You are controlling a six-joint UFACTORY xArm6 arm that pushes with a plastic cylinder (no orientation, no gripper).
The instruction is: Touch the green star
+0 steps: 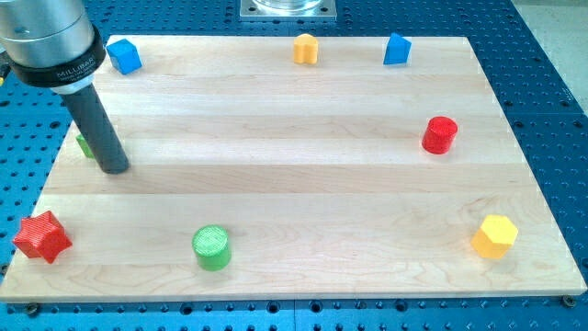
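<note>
A green block (pixel 84 145), which may be the green star, shows only as a sliver behind my rod near the board's left edge; its shape is hidden. My tip (pixel 113 168) rests on the board just right of and below that sliver, touching or nearly touching it. A green cylinder (pixel 211 247) stands near the view's bottom, left of centre, well away from the tip.
A red star (pixel 41 237) lies at the bottom left. Blue blocks sit at the top left (pixel 123 55) and top right (pixel 396 49). An orange block (pixel 305 49) sits at top centre. A red cylinder (pixel 440 134) stands at right, a yellow hexagon (pixel 494 236) at bottom right.
</note>
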